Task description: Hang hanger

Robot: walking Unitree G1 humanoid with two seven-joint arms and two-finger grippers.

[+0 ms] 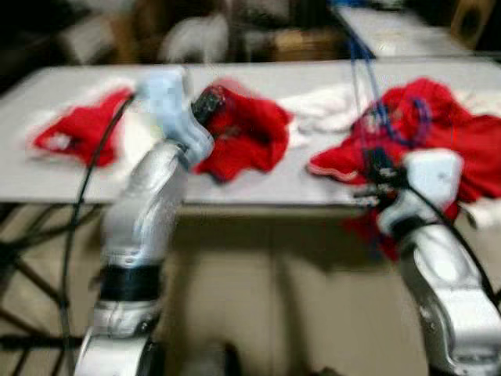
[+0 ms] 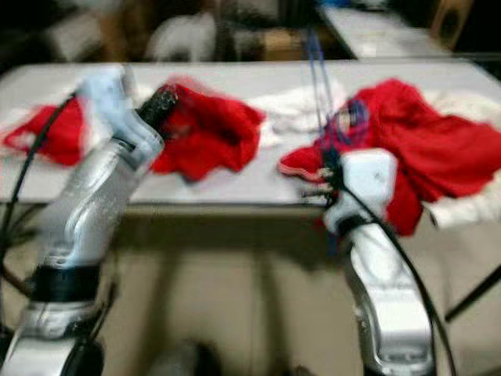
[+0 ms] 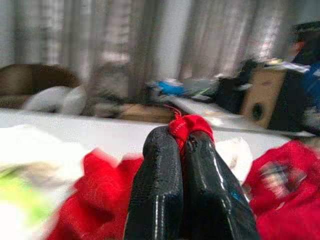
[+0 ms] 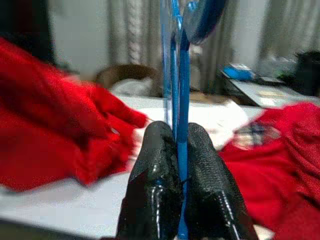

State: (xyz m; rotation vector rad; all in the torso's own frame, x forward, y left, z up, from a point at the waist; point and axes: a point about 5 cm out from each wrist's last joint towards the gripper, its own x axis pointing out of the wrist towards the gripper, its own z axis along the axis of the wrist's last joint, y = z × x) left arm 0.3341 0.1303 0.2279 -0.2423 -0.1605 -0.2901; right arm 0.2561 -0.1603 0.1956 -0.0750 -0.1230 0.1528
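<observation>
Hanger (image 4: 176, 75) first: you have it pinched in your right hand (image 4: 179, 150), its thin blue bars rising straight up from between the two black fingers, which are pressed together on it. In the head views the same blue bars (image 1: 362, 70) stand above the right hand (image 1: 374, 168), which sits at the near edge of the counter (image 1: 258, 188) against a heap of red cloth (image 1: 454, 141). The bars look smooth and glossy, like plastic; their top is cut off by the frame.

Your left hand (image 3: 184, 145) is shut on a fold of red garment (image 3: 190, 125), a small bunch of soft knit poking out at the fingertips. The finger pads are black and finely textured. In the head views that hand (image 1: 207, 102) reaches over the counter's middle, touching the red garment (image 1: 246, 137) that lies crumpled there.

Nearest you are the two silver arms and a pale floor under the counter. The counter top is flat, pale grey and matte. On it, left of the middle garment, lies another red piece (image 1: 74, 137) on something white; white cloth (image 1: 325, 110) lies between the middle garment and the heap on the right.

Further back you can make out a second pale counter (image 1: 399, 31) with clutter, a brown box (image 3: 262, 97) with a round hole, and pale curtains (image 3: 100, 40). All views are blurred; no writing can be read.
</observation>
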